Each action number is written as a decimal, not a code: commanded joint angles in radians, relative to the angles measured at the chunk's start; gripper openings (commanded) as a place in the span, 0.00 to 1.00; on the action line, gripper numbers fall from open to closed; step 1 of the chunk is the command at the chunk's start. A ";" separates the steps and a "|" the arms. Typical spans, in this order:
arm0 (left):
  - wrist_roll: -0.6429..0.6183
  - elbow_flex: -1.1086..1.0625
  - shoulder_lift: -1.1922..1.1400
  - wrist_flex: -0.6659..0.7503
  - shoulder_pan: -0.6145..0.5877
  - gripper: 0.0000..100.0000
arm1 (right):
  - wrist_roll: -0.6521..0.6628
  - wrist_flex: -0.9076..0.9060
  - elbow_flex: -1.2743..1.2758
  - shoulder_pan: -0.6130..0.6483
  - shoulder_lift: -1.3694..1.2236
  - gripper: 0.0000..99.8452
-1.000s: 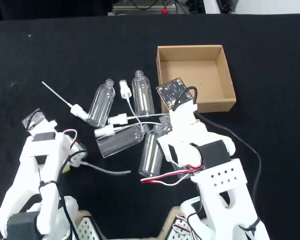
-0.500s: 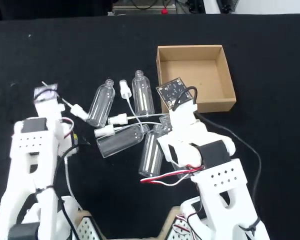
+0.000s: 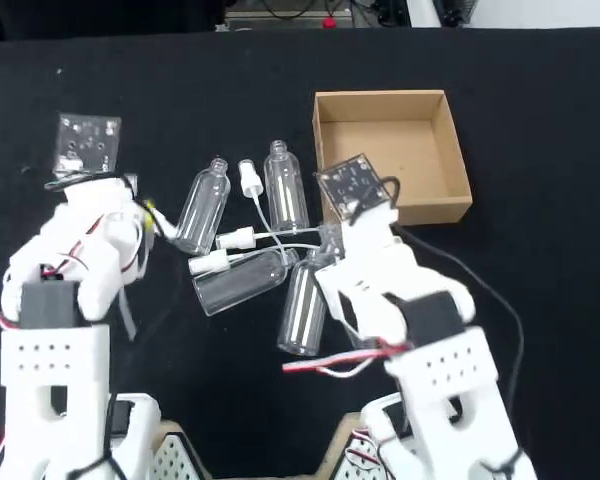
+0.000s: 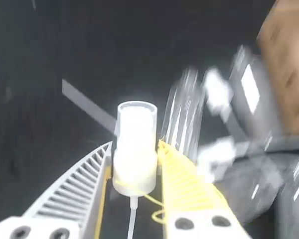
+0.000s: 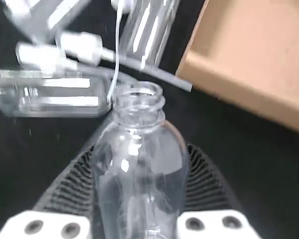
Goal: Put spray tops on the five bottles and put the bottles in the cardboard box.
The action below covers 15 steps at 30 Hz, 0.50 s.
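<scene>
Left gripper: grey and yellow fingers pinching a white spray top with clear cap, its thin dip tube trailing back between them. It sits over the black table, just beside a clear plastic bottle lying on its side.

Right gripper: fingers clamped on the body of a clear open-necked bottle, neck pointing toward the brown cardboard box, near its corner.

Between the arms, on the table: three more uncapped clear bottles and three loose white spray tops, tubes crossing the bottles.
</scene>
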State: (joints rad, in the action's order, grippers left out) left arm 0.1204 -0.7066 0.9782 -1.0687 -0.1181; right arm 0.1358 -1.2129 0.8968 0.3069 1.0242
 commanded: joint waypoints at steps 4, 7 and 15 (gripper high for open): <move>-0.221 0.016 0.051 0.427 0.099 0.04 | -0.006 0.259 0.151 0.029 0.216 0.06; -0.264 -0.004 0.063 0.568 0.173 0.04 | -0.006 0.387 0.263 0.086 0.286 0.06; -0.269 0.028 0.063 0.729 0.306 0.04 | -0.008 0.603 0.440 0.193 0.449 0.06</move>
State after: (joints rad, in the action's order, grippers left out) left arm -0.1358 -0.7265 1.0165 -0.4196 0.1366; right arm 0.1327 -0.6820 1.3234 0.4787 1.4108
